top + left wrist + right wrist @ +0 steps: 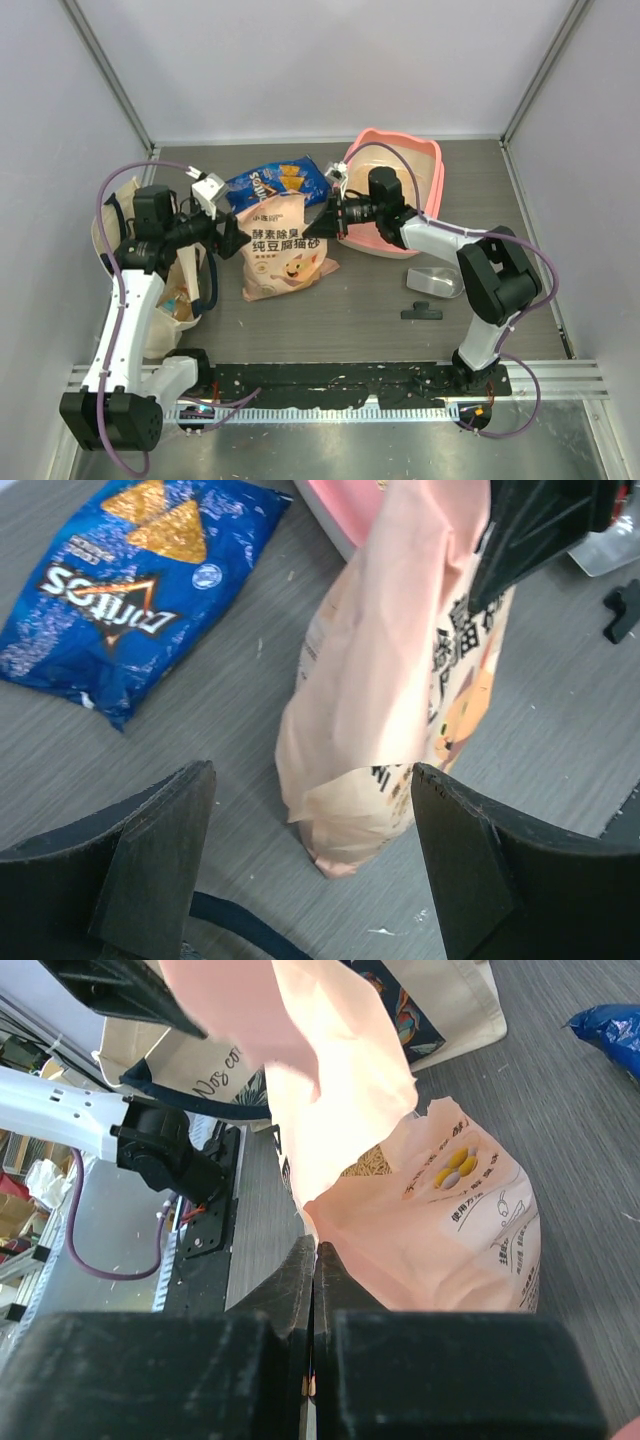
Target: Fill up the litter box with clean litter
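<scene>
The right hand (315,1256) is pinching the torn top edge of the litter bag (285,252), with its fingers pressed shut on the thin film. It is drawing that flap upward, which is propping the bag upright in the middle of the worktop with its mouth gaping. A little tan clean litter (375,1160) is showing inside the opening.

The left hand (312,778) is standing wide, facing the bag's side high up, with its pads apart from the plastic. It is probably lining up for a second grip on the bag's body, since a pinch on one edge alone is likely to stretch or tear the film once the weight is lifted.

The litter box (400,138) is sitting towards the far right of the worktop, just beyond the right hand, and what shows of its inside is holding a layer of tan litter. The filling is therefore already begun, and the bag needs carrying over that rim and tipping.

A blue chip bag (278,183) is lying flat near the far edge, clear of that path.
</scene>
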You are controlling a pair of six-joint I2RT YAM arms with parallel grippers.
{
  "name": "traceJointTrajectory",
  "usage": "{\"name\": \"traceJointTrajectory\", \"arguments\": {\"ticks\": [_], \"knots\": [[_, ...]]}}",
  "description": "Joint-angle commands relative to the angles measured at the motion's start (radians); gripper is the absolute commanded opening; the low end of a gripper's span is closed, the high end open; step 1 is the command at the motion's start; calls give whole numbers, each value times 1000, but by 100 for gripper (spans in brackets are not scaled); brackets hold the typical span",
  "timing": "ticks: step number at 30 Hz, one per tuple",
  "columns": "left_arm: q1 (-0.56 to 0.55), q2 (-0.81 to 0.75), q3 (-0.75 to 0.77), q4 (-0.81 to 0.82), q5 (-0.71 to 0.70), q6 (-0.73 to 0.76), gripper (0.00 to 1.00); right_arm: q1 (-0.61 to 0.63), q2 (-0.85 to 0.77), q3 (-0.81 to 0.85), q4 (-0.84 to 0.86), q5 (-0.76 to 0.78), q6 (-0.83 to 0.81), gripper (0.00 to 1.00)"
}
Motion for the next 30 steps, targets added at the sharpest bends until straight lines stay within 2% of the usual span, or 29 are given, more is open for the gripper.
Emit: {"name": "traceJointTrajectory", "arguments": {"ticks": [1, 3, 5, 9, 10, 13, 16, 20, 22, 25, 26, 29, 30], "knots": [[1, -43, -29, 124, -80, -24, 83, -32, -81, 20, -65, -19, -48, 2], [1, -48, -58, 167, -142, -54, 83, -42, -86, 19, -68, -22, -22, 2], [1, -41, -91, 205, -132, -50, 83, -48, -87, 20, -66, -22, -2, 2], [1, 8, -100, 224, -39, -79, 82, -51, -91, 16, -69, -22, 35, 2], [1, 19, -98, 224, 39, -82, 82, -51, -92, 16, -74, -21, 38, 2], [2, 59, -105, 253, 159, -139, 80, -52, -91, 16, -81, -15, 48, 2], [-19, 105, -105, 276, 189, -160, 75, -52, -87, 16, -86, -13, 51, 2], [-27, 148, -111, 310, 205, -212, 56, -57, -83, 13, -86, -4, 63, 2], [-27, 165, -106, 278, 212, -208, 52, -64, -81, 11, -86, 1, 71, 2], [-27, 171, -106, 228, 230, -193, 40, -74, -80, 8, -83, 1, 89, 2], [-27, 173, -106, 219, 238, -193, 29, -81, -80, 7, -86, 1, 91, 2], [-24, 190, -101, 195, 258, -243, 9, -92, -74, 7, -101, -16, 113, 2], [-18, 194, -100, 192, 268, -261, 6, -95, -74, 8, -104, -21, 130, 2]]}}
